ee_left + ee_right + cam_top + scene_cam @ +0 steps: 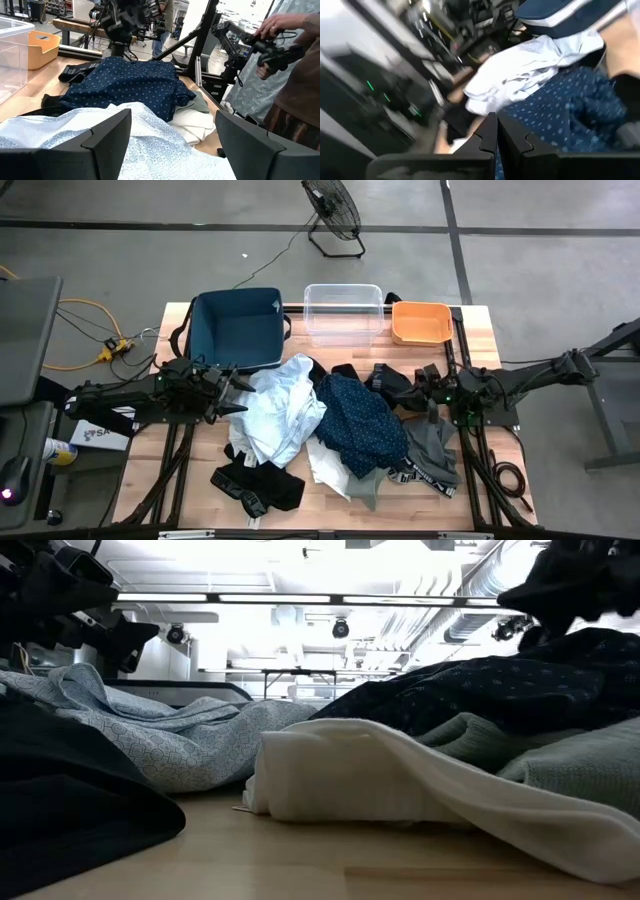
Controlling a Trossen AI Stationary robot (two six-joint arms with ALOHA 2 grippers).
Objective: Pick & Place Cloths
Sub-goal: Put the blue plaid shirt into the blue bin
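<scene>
none of the cloths (330, 425) appear to be put away yet: the navy fabric bin (238, 328), the clear tub (343, 312) and the orange tub (421, 322) at the far edge of the tabletop (330, 505) all look empty from above. whole pile lies loose mid-tabletop: pale blue shirt (280, 410) on the left side, navy patterned piece (358, 423) overlapping it at centre, white piece (325, 468) under the navy one, grey pieces (430, 452) toward the right, black pieces (258, 485) at the near left edge and more black near the right arm.

left gripper (232, 392) hovers at the left border of the pale blue shirt, jaws wide, nothing between them; its wrist view looks across the shirt to the navy piece. right gripper (428, 388) sits over the dark cloth at the right of the pile, jaws closed tight together, no cloth seen pinched.

a person's hands (272, 40) work leader controls beyond the tabletop.

judgement: task at or near its start; first pick likely the navy patterned piece, every piece left to move.
</scene>
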